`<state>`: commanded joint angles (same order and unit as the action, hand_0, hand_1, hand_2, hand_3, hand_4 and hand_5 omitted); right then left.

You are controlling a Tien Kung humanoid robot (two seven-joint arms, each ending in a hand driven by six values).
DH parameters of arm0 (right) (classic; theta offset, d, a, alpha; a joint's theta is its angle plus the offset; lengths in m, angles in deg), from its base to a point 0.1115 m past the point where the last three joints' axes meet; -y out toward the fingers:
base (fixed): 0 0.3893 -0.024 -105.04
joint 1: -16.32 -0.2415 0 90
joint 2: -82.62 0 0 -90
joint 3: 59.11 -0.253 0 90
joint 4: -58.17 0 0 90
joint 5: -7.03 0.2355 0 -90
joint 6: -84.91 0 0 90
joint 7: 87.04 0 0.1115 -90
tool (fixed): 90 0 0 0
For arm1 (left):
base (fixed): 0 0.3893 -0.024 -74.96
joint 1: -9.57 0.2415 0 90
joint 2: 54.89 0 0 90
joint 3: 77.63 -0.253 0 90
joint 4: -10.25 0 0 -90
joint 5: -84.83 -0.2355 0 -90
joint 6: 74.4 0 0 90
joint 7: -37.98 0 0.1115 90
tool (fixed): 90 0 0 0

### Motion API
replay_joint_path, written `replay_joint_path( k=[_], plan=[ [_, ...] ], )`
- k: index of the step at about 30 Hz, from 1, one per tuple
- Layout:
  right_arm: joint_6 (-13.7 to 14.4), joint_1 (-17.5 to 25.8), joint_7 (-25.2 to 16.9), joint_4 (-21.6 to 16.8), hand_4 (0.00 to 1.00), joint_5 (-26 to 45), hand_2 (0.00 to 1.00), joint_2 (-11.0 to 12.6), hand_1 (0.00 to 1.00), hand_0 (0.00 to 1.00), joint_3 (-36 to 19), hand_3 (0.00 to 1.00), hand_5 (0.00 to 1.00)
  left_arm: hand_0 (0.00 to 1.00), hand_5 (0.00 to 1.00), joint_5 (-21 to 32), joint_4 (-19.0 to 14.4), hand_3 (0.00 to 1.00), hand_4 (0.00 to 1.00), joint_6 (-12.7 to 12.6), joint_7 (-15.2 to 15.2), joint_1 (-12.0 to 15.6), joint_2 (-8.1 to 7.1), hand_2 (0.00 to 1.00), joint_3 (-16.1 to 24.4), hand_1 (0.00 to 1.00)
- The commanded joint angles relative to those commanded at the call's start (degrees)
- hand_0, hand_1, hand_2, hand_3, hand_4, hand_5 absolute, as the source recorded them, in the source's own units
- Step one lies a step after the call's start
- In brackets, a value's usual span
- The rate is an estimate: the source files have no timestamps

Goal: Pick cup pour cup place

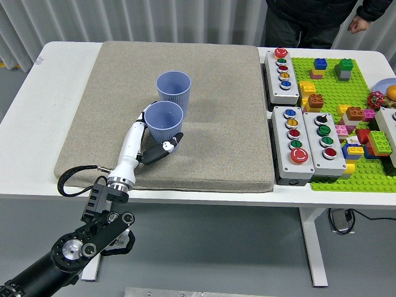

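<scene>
Grey mat (216,124), left hand (150,139) cupped around near blue cup (163,122), no legible lettering anywhere.

Readable text: none in head view.
Cups (164,121): plain, no print or logo.
Button boxes (294,143): coloured buttons only; any markings too small to read.
Red knob (299,154), lower box: pale mark on top, can't make it out.
Brick plate (346,117): no lettering seen.
Left hand (147,139): no legible brand or no.
</scene>
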<state>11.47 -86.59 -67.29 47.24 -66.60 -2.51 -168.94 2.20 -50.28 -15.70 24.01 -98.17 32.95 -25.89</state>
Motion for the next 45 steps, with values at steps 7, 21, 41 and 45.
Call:
replay_joint_path(
  k=[7,21,41,45],
  plan=[
    [-0.08,0.02,0.0,0.0,0.002,-0.08,0.573,0.0,0.621,0.676,-0.01,0.564,0.197,0.516,0.372,0.33,0.0,0.798,0.816,0.0,-0.21,0.08,0.07,0.906,-0.39,0.632],
    [-0.04,-0.11,0.0,0.0,0.002,0.13,0.573,0.03,0.621,0.676,0.23,0.563,0.197,0.465,0.341,1.65,-0.07,0.727,0.781,-3.28,-1.06,0.03,0.15,0.812,-1.16,0.564],
    [0.01,0.17,-0.06,-0.01,0.002,0.26,0.573,0.05,0.621,0.676,0.37,0.563,0.192,0.443,0.314,1.02,-1.87,0.685,0.753,-4.21,-1.39,0.4,-0.16,0.735,-0.47,0.529],
    [0.01,0.24,-0.1,0.0,0.002,0.28,0.573,0.08,0.621,0.676,0.35,0.562,0.191,0.434,0.305,-0.27,-2.7,0.673,0.741,-4.21,-0.96,0.32,-0.46,0.716,0.29,0.521]
  ],
)
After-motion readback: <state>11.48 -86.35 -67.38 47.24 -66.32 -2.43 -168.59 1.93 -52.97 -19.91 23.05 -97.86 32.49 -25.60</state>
